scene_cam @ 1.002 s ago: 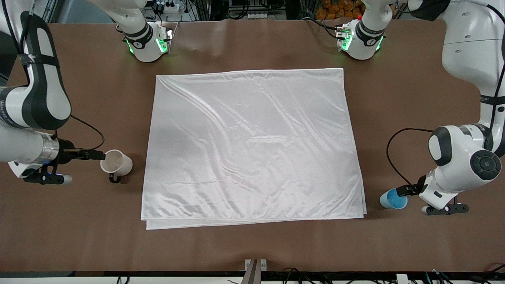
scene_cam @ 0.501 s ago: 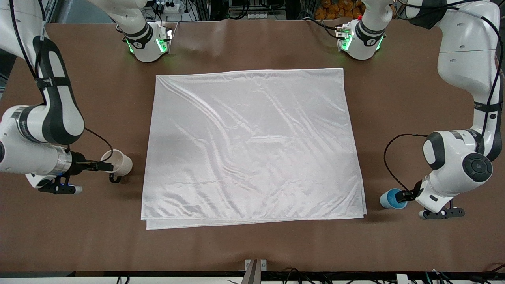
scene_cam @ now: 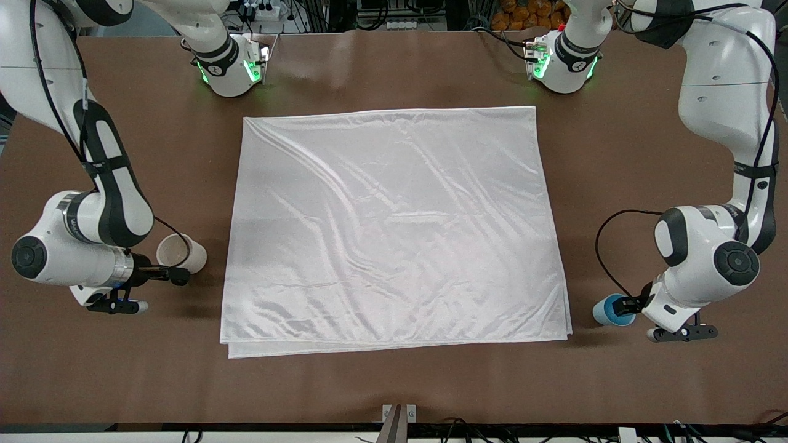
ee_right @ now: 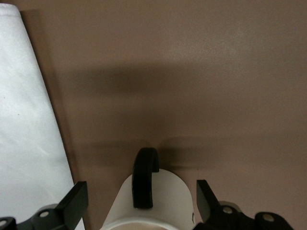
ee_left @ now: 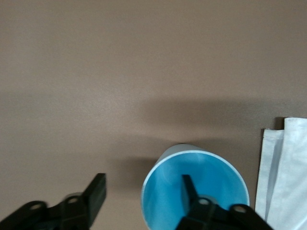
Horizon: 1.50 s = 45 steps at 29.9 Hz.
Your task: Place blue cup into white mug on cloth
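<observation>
The white mug (scene_cam: 183, 251) stands on the brown table beside the cloth (scene_cam: 394, 227), toward the right arm's end. My right gripper (scene_cam: 172, 274) is open at the mug. In the right wrist view its fingers (ee_right: 76, 200) stand either side of the mug (ee_right: 165, 199), apart from it, with the black handle (ee_right: 145, 176) between them. The blue cup (scene_cam: 607, 309) stands on the table by the cloth's near corner, toward the left arm's end. My left gripper (scene_cam: 627, 303) is open. In the left wrist view it (ee_left: 142, 190) has one finger inside the cup (ee_left: 216, 179) and one outside.
The two arm bases (scene_cam: 231, 64) with green lights stand along the table's edge farthest from the front camera. A metal bracket (scene_cam: 398, 417) sits at the nearest edge. The cloth's folded corner (ee_left: 283, 177) lies close beside the blue cup. The cloth's edge (ee_right: 24, 120) runs beside the mug.
The right gripper has swung round the mug to its handle side. The left gripper has closed in on the blue cup. Both cups stay in place.
</observation>
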{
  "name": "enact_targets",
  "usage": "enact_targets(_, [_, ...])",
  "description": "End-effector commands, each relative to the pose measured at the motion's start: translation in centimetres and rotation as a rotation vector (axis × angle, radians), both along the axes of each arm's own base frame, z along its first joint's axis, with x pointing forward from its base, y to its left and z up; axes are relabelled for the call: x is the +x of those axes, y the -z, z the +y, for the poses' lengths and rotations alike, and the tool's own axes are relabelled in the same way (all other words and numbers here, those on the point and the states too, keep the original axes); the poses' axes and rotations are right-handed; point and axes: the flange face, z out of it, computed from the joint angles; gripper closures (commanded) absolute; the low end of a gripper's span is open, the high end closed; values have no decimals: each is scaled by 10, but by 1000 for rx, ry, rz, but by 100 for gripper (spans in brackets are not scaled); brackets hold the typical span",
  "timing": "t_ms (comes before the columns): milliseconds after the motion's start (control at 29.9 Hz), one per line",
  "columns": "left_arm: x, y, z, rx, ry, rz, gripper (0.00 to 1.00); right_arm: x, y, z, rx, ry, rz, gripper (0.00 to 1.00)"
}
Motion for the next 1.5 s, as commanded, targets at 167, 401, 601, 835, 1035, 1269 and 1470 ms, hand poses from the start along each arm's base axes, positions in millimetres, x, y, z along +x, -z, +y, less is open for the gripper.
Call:
enact_targets(167, [3,16,-17,12,21,-2,69,1,18,1,-48,-71,-19,36])
enact_targets(401, [6,20,-20,12,28,-28,100,1,19,5,-55,-84,-20,87])
enact_targets(601, [9,27,-21,11,32,-54,100,1,19,9,-54,-90,-19,95])
enact_targets(835, [13,20,-23,19,40,-69,100,1,6,24,-55,-107,-10,98])
enact_targets(1035, [14,7,-32,29,50,-84,100,1,-16,43,-54,-123,5,100])
enact_targets(1269, [17,-18,-46,35,57,-112,100,3,-32,73,-65,-81,19,100])
enact_targets(1470, [17,-42,-44,37,57,-123,100,6,-45,109,-70,-35,23,100])
